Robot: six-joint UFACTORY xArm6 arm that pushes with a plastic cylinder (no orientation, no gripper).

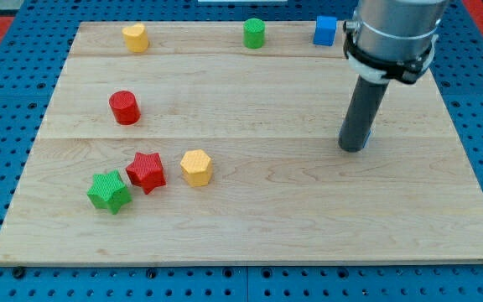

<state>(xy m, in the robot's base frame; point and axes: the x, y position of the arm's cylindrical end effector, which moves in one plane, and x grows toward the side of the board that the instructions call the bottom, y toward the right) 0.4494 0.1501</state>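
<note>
Closest to the camera is the green star [109, 191], far off to the view's left of my tip [352, 148] and a bit lower. It touches the red star [147, 171], which is also far to the left of my tip. Next comes the yellow six-sided block [196, 167], just beside the red star but not touching it, and the nearest of these three to my tip. My tip is the bottom end of a dark rod [362, 113]. It rests on the pale wooden desk [309, 226], on the view's right side. It is a plain rod with no gripper on it, so I cannot tell any open or shut state. No block I can see whole touches my tip. A tiny bit of blue [368, 132] peeks out at the rod's right edge, just above my tip, and I cannot tell what it is. The blue cube [325, 30] sits well above my tip, at the desk's top edge. The green round block [254, 33] is up there too, further left of my tip. The yellow block [136, 38] is far up and left of my tip, and its shape is hard to make out. The red round block [125, 107] is far left of my tip and a little higher.
</note>
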